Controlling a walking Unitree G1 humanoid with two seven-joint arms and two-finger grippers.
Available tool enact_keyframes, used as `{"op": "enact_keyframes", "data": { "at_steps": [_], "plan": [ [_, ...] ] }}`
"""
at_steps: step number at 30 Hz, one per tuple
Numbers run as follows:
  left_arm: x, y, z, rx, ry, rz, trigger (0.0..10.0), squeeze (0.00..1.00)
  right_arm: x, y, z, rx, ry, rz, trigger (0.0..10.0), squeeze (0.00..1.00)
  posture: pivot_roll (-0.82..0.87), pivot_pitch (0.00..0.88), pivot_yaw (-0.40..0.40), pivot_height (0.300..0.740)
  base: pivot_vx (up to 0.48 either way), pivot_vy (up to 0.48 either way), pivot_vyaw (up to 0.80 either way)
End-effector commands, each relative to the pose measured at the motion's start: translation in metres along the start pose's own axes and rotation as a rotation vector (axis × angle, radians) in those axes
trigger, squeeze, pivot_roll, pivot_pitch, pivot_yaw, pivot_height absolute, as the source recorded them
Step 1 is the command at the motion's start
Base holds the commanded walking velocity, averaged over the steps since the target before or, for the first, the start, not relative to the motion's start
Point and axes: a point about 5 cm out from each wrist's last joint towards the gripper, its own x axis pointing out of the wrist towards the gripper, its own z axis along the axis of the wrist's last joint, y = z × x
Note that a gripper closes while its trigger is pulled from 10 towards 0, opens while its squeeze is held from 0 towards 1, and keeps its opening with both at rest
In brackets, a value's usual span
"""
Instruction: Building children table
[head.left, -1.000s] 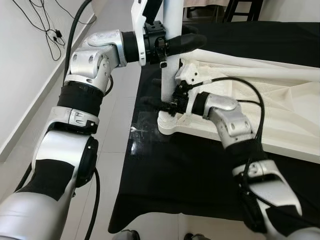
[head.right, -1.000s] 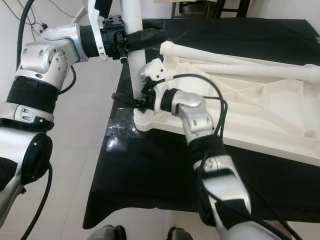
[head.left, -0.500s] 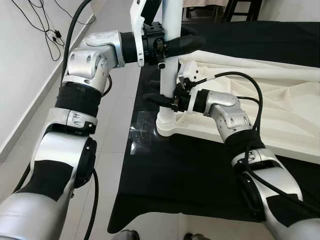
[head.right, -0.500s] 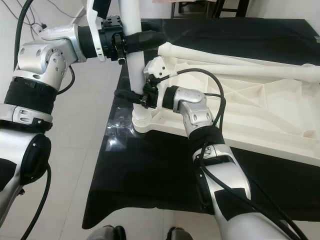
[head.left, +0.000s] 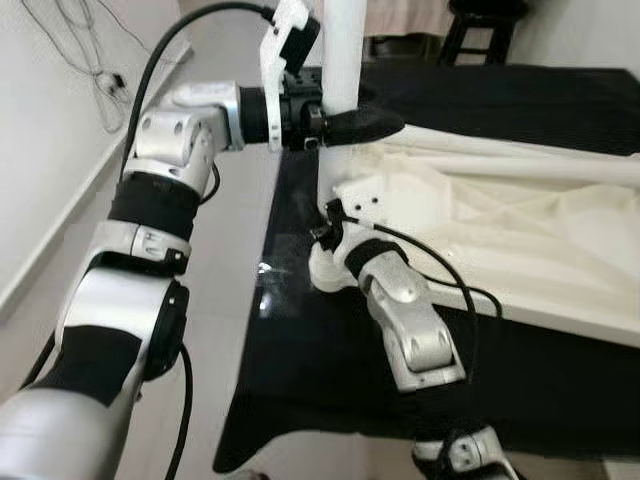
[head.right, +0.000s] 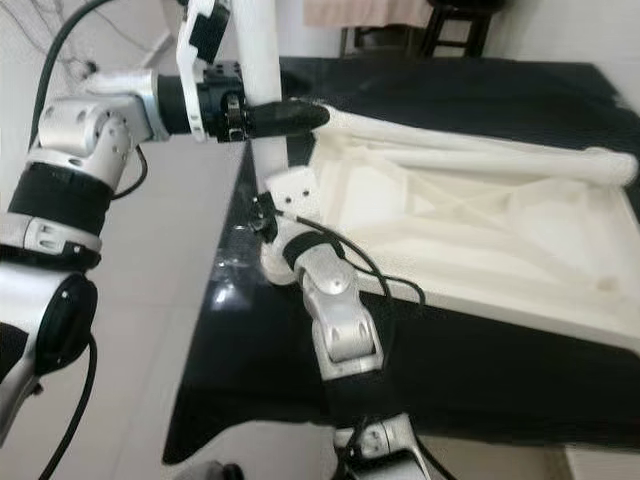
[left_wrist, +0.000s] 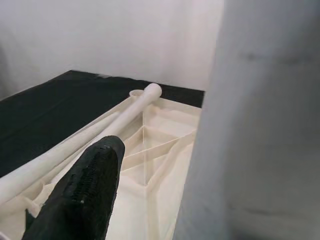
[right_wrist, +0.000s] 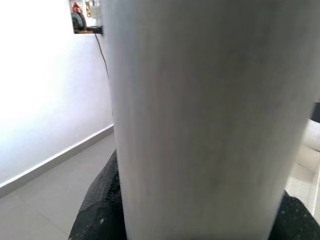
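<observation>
A cream table top (head.right: 480, 220) lies upside down on the black-clothed table (head.left: 320, 360). At its near left corner a white table leg (head.left: 343, 60) stands upright in the corner socket (head.left: 322, 272). My left gripper (head.left: 350, 122) is open around this leg high up, one black finger (left_wrist: 85, 190) lying across its front. My right gripper (head.left: 325, 225) is low on the same leg just above the socket, its fingers (right_wrist: 100, 210) on both sides of it. A second leg (head.right: 480, 152) lies along the top's far rim.
The table's left edge (head.left: 268, 300) drops to a tiled floor (head.left: 220, 260), with a white wall and hanging cables (head.left: 95, 65) beyond. A dark stool (head.left: 485, 25) stands behind the table. My right forearm (head.left: 405, 320) crosses the black cloth in front.
The head view has shifted. My right elbow has swung down toward me, so the forearm now reaches up from below, and the right gripper sits slightly lower on the leg. My left gripper stays open around the leg.
</observation>
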Motion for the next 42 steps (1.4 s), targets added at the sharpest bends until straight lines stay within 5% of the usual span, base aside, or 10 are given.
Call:
{"op": "enact_keyframes", "data": {
  "at_steps": [1,7,8,10,18,19,28,37,38,42],
  "plan": [
    [0.012,-0.006,0.002,0.019,0.027,-0.042,10.0,0.0,-0.001,0.028,-0.049,0.061,0.222,0.033,0.0,0.0,0.03,0.147,0.038,0.74,0.0,0.0,0.0],
    [0.013,-0.006,0.004,0.028,0.015,-0.039,10.0,0.0,0.005,0.026,-0.042,0.042,0.203,0.026,0.0,0.0,0.03,0.143,0.038,0.74,0.0,0.0,0.0],
    [0.013,-0.006,0.004,0.028,0.013,-0.043,0.5,0.0,0.005,0.026,-0.042,0.042,0.207,0.025,0.0,0.0,0.03,0.142,0.041,0.74,0.0,0.0,0.0],
    [0.014,-0.008,0.002,0.031,0.019,-0.071,0.0,0.0,-0.002,0.029,-0.037,0.028,0.242,-0.022,10.0,0.0,0.03,0.141,0.042,0.74,0.0,0.0,0.0],
    [0.014,-0.009,0.003,0.038,0.02,-0.081,0.0,0.0,0.013,0.005,-0.017,-0.011,0.142,0.034,10.0,0.0,0.03,0.134,0.038,0.74,0.0,0.0,0.0],
    [0.013,-0.008,0.003,0.04,0.02,-0.082,0.0,0.0,0.02,-0.004,-0.011,-0.009,0.105,0.117,10.0,1.0,0.03,0.129,0.037,0.74,0.0,0.0,0.0],
    [0.013,-0.01,0.003,0.048,0.022,-0.093,0.0,0.0,0.035,-0.033,0.027,-0.07,-0.015,0.601,10.0,0.0,0.03,0.122,0.039,0.74,0.0,0.0,0.0],
    [0.014,-0.012,0.004,0.054,0.023,-0.109,0.0,0.0,0.045,-0.039,0.036,-0.044,-0.011,0.778,9.8,0.0,0.05,0.127,0.039,0.74,0.0,0.0,0.0],
    [0.014,-0.012,0.004,0.055,0.025,-0.111,0.0,0.0,0.047,-0.037,0.033,-0.012,-0.004,0.795,0.0,0.0,0.05,0.129,0.039,0.74,0.0,0.0,0.0],
    [0.014,-0.013,0.004,0.057,0.028,-0.114,0.0,0.0,0.048,-0.036,0.026,0.031,0.014,0.82,0.0,0.0,0.05,0.134,0.041,0.74,0.0,0.0,0.0]
  ]
}}
